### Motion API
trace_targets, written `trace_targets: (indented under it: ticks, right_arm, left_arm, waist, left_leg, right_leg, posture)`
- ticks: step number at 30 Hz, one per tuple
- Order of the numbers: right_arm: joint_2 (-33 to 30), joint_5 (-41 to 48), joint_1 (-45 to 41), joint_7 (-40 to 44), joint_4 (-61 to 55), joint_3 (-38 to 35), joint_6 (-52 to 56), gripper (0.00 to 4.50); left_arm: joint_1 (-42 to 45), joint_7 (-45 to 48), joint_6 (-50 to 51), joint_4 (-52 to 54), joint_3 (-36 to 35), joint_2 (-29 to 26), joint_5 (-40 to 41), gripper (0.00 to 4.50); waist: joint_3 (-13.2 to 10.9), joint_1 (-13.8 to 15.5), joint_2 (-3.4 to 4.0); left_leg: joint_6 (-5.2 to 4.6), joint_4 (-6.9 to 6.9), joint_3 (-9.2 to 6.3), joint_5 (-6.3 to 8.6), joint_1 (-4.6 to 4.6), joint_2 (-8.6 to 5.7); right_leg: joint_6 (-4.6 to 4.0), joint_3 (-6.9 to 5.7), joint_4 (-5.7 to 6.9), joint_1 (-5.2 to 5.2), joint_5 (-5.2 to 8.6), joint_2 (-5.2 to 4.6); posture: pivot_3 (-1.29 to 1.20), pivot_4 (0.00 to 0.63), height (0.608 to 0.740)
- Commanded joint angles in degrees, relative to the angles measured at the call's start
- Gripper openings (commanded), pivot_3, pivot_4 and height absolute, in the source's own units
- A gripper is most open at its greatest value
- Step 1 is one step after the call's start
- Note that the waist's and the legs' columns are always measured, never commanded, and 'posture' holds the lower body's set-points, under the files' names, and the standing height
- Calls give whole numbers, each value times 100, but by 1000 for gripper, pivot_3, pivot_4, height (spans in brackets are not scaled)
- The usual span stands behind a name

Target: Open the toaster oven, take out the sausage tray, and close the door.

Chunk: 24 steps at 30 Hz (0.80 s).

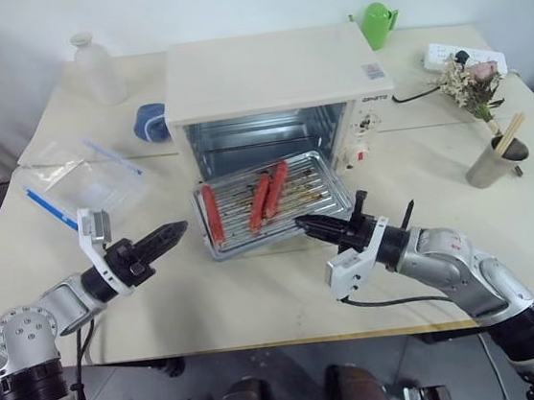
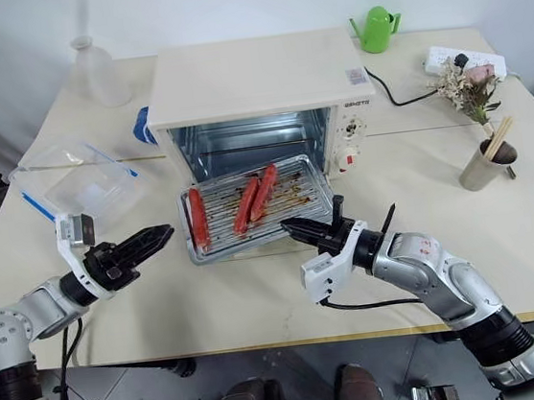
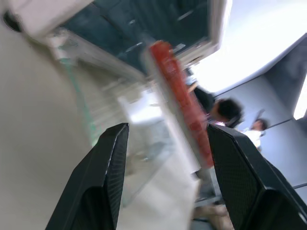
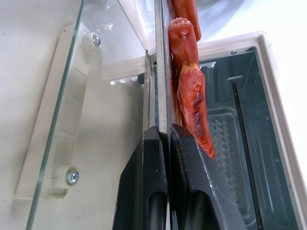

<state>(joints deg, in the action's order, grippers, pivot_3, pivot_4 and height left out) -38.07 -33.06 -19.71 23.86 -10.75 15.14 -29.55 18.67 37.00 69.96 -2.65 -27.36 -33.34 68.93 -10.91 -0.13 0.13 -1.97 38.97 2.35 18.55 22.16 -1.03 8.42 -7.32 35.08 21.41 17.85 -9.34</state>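
Right wrist view: right hand (image 4: 165, 139) pinches the thin metal rim of the ribbed silver sausage tray (image 1: 316, 191), outside the boxy cream toaster oven (image 1: 268, 79), over the flat glass door (image 4: 115, 91). Left hand (image 1: 176, 232) spread, empty.

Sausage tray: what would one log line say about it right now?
sausage tray: out over the open door | right pincer: clamped on its front rim | left pincer: open, off tray | toaster oven: open
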Motion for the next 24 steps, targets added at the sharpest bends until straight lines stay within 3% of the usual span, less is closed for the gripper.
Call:
trace_targets:
  ticks: [1, 8, 24]
  right_arm:
    - [-36, 168, -108, -28, -86, -156, -148, 0]
    - [-27, 203, -185, 19, -26, -176, -241, 0]
    - [37, 166, -219, -20, 24, -168, -240, 0]
  left_arm:
    - [132, -435, 173, 398, -25, 160, 404, 2703]
    - [426, -1015, 175, 413, 141, 421, 496, 2703]
    - [371, -1782, 349, 341, 32, 293, 765, 2703]
  waist:
    - [0, 3, -1]
    - [1, -7, -1]
    - [1, -8, -1]
  left_leg:
    - [0, 1, -2, 0, 0, -1]
    - [0, 2, -4, 0, 0, -4]
    - [0, 1, -4, 0, 0, -4]
  right_leg:
    - [0, 2, 1, -1, 0, 0]
    - [0, 5, 1, -2, 0, 2]
    - [0, 8, 0, -2, 0, 2]
  posture:
    - [0, 150, 740]
    - [0, 150, 740]
    - [0, 150, 740]
